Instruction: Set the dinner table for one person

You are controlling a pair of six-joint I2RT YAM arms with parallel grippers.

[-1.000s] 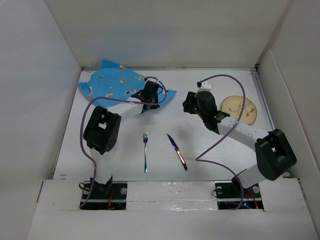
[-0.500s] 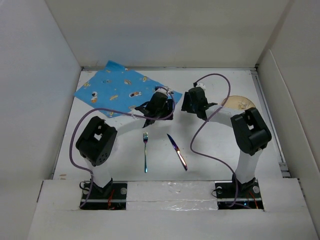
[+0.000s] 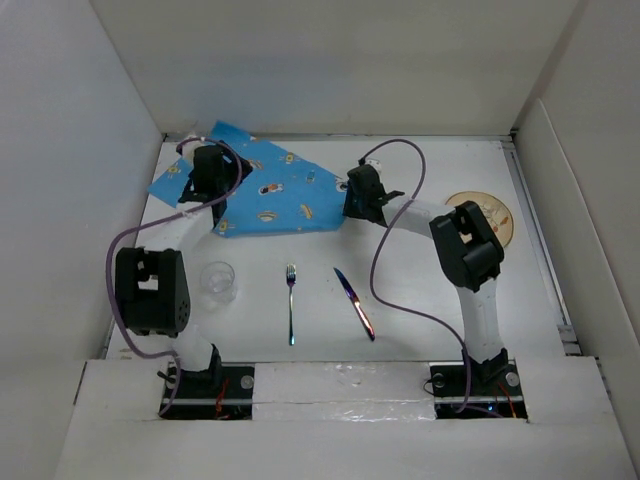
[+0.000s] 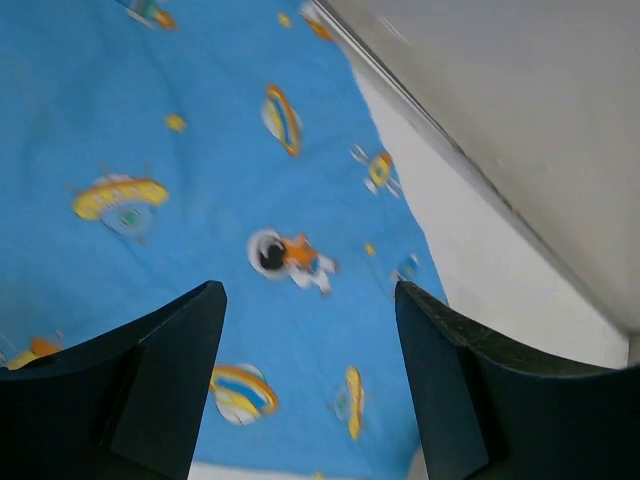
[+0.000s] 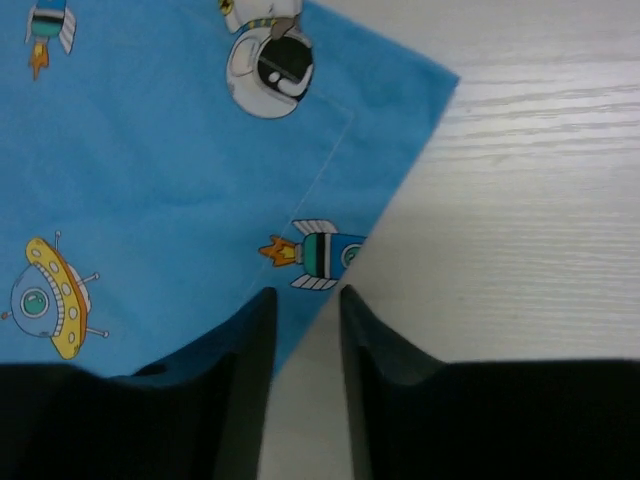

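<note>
While its two black fingers (image 4: 150, 390) stand wide apart with nothing between them, the left hand (image 4: 308, 300) hangs over the far-left part of the placemat (image 3: 270, 190). The right hand (image 5: 300, 300) sits at the cloth's right corner with its fingers drawn close, only a narrow slit between them. The cloth's edge runs into that slit, but I cannot tell whether the tips nip it. Under both lies the desk (image 3: 420, 290), a flat white matte surface that fills the floor of the enclosure and shows a faint wood grain in the right wrist view. Plain white panels (image 3: 60, 200) wall it on the left, back and right. Nearer the arm bases, a glass (image 3: 217, 280) stands on the left. A fork (image 3: 291, 300) lies near the middle, and a knife (image 3: 354, 302) lies tilted just to its right, apart from it. A plate (image 3: 485, 215) rests on the right side, its near-left rim hidden behind the right arm (image 3: 465, 250). The left wrist view is blurred, and from above the wrist bodies cover both sets of fingertips. The glass is clear and hard to pick out against the white. The placemat is thin blue cloth printed with astronauts, rockets and saucers. Fork and knife have a purple-gold sheen, the round plate looks like pale wood, and purple cables (image 3: 385, 290) loop from each arm.
</note>
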